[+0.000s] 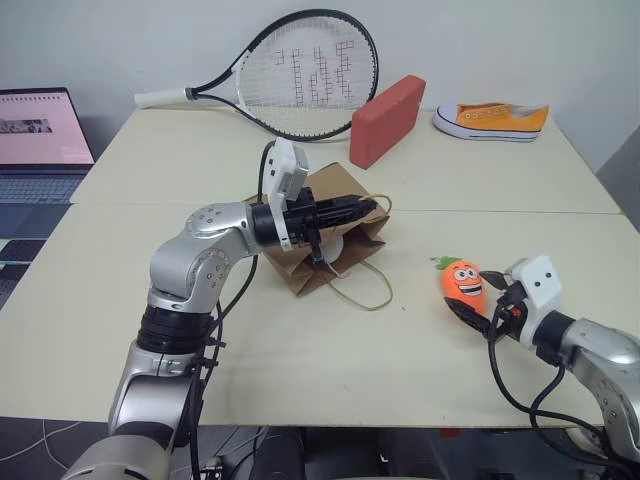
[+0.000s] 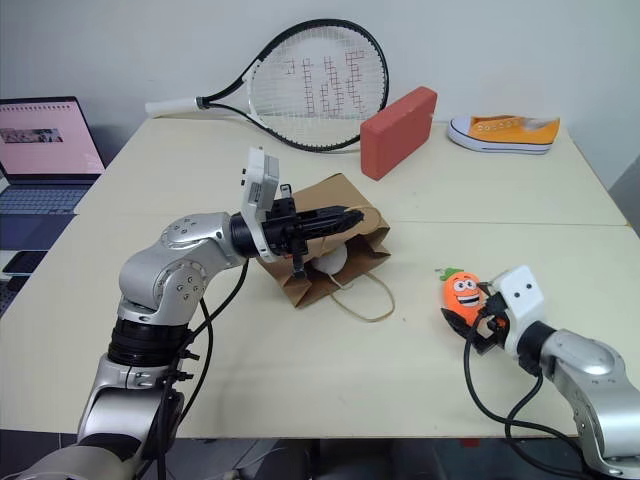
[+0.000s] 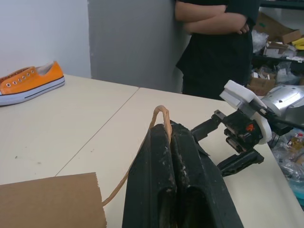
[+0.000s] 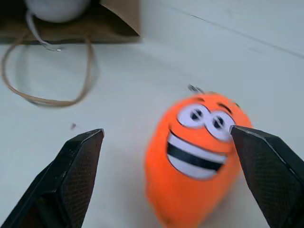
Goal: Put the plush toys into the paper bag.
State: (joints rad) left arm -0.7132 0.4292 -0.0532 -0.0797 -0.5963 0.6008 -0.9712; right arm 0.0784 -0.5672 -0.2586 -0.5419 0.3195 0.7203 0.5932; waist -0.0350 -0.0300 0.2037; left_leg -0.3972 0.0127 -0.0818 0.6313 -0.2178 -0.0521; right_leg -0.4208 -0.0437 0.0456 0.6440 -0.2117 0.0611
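At four o'clock on the counter (image 1: 300,350) stands the carrot (image 1: 462,281), a soft, light plush that should squash readily, best pinched across its rounded middle; the right gripper (image 4: 166,175) has its jaws spread wide around it. At the centre, the left gripper (image 1: 345,212) is clamped on a twisted handle of the stiff kraft paper bag (image 1: 320,262), lifting its mouth, the white egg toy (image 2: 330,261) inside.

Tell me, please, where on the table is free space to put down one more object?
Bare patches: the near edge, between the paper bag and the carrot toy; the left side toward the laptop. Crowded: the far edge, with racket, red block and sneaker, and around the bag.
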